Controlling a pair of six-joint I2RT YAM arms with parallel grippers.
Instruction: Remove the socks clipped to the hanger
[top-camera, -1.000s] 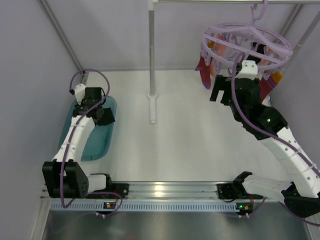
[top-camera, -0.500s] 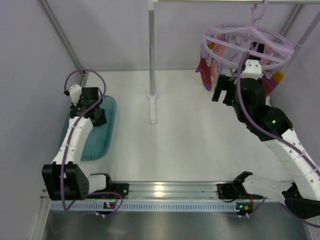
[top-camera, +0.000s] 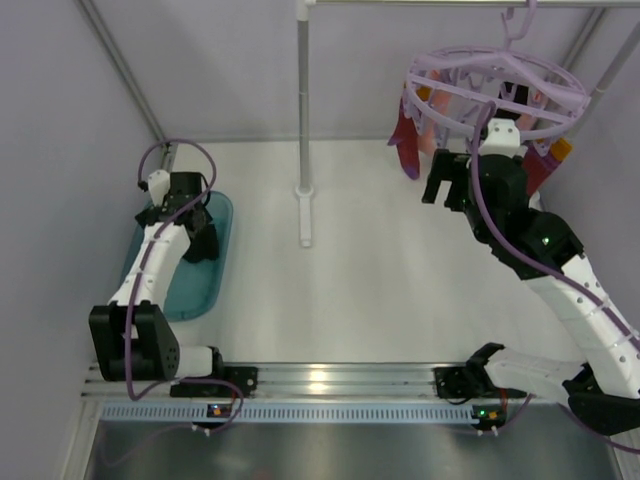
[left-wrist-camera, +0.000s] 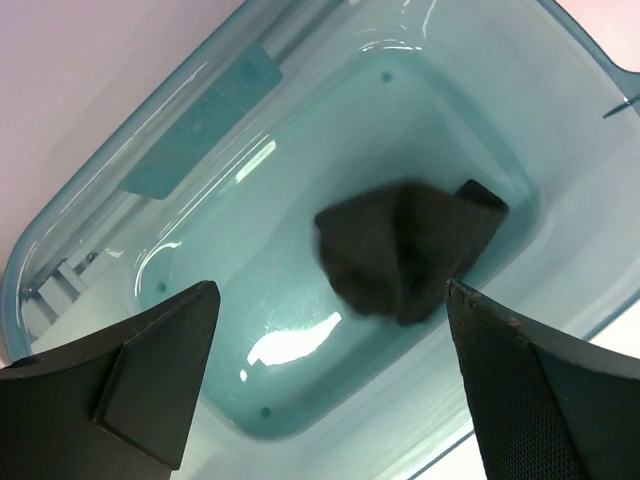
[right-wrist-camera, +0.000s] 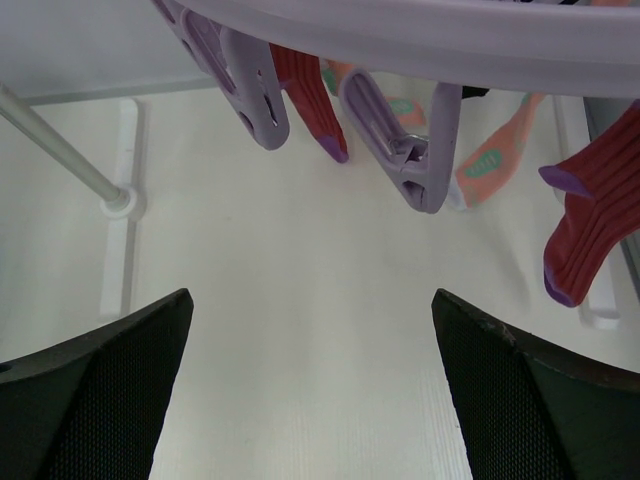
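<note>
The lilac ring hanger (top-camera: 495, 80) hangs at the back right with socks clipped under it. A magenta-red sock (top-camera: 405, 145) dangles at its left side. In the right wrist view a red sock (right-wrist-camera: 305, 85), a salmon sock (right-wrist-camera: 495, 150) and a red sock with a purple toe (right-wrist-camera: 580, 235) hang among lilac pegs (right-wrist-camera: 400, 145). My right gripper (right-wrist-camera: 310, 295) is open just below them, empty (top-camera: 440, 180). My left gripper (left-wrist-camera: 330, 290) is open over the teal tub (left-wrist-camera: 200, 150). A black sock (left-wrist-camera: 400, 245) lies loose on the tub's floor.
The teal tub (top-camera: 175, 285) sits at the left beside the wall. A white pole (top-camera: 303, 100) on a foot (top-camera: 305, 215) stands mid-table at the back, also in the right wrist view (right-wrist-camera: 60, 140). Grey walls enclose the table on the left, back and right.
My left gripper has opened and let go of the black sock, which now lies in the tub. The right gripper rose slightly toward the hanger, staying open.
</note>
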